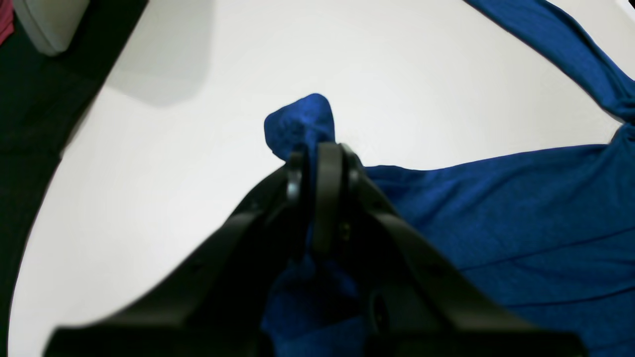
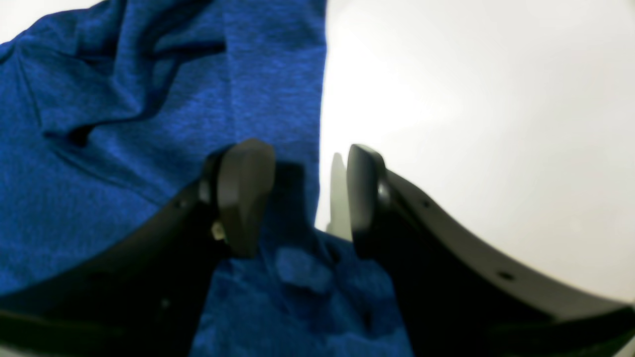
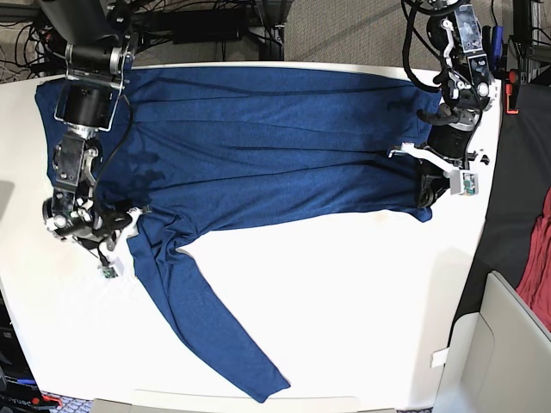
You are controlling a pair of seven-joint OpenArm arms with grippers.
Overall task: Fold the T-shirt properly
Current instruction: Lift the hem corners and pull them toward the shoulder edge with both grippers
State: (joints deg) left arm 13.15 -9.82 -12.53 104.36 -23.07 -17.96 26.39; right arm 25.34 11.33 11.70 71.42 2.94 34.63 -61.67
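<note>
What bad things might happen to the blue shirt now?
1. The left end effector pinches only a small bunch of the T-shirt, so the fabric might slip out when pulled.
2. The right end effector is open over the shirt's edge, holding nothing, so one side might drag and the fold could come out crooked.
3. One sleeve trails toward the table edge and might bunch up or hang off.

White desk [image 3: 344, 310] carrying T-shirt [image 3: 258, 146], lying spread across far half w/ one sleeve trailing toward near edge.
</note>
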